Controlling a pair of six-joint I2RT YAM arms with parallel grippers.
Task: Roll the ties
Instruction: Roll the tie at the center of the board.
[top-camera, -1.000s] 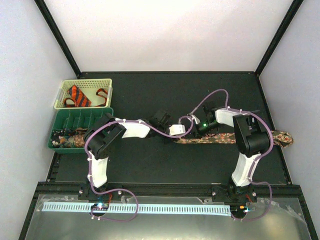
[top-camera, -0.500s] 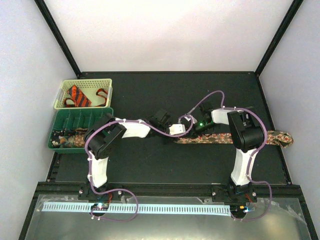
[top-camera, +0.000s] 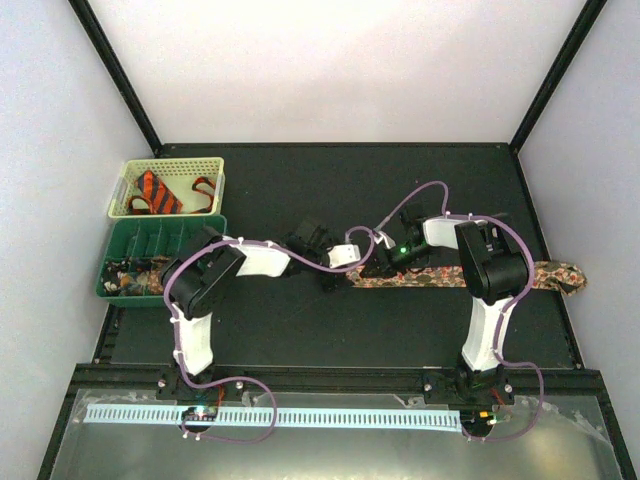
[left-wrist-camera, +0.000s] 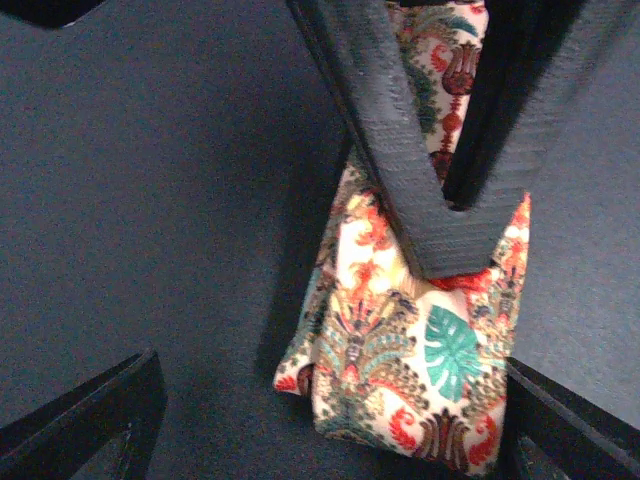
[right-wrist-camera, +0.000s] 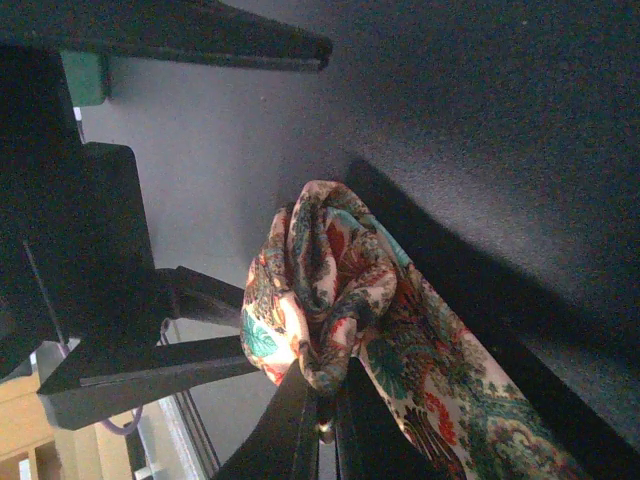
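A brown-green-red patterned tie (top-camera: 450, 278) lies stretched along the black mat, with its left end folded into a small bundle (left-wrist-camera: 420, 370). My right gripper (right-wrist-camera: 325, 405) is shut on that folded end (right-wrist-camera: 325, 290); in the top view it (top-camera: 372, 268) sits at the tie's left tip. My left gripper (left-wrist-camera: 330, 440) is open wide. The bundle lies between its fingers (left-wrist-camera: 90, 420), close to the right-hand one, and neither finger grips it. In the top view the left gripper (top-camera: 332, 274) is just left of the tie's end. An orange tie with black stripes (top-camera: 160, 192) lies in the white basket.
The white basket (top-camera: 215, 170) and a green divided bin (top-camera: 165, 238) stand at the mat's left edge. Some patterned fabric (top-camera: 135, 280) lies in the bin's front row. The tie's far end (top-camera: 565, 275) reaches past the mat's right edge. Purple cables loop over both arms.
My left gripper has opened, let go of the folded end and drawn back to the left. My right gripper has closed on that end.
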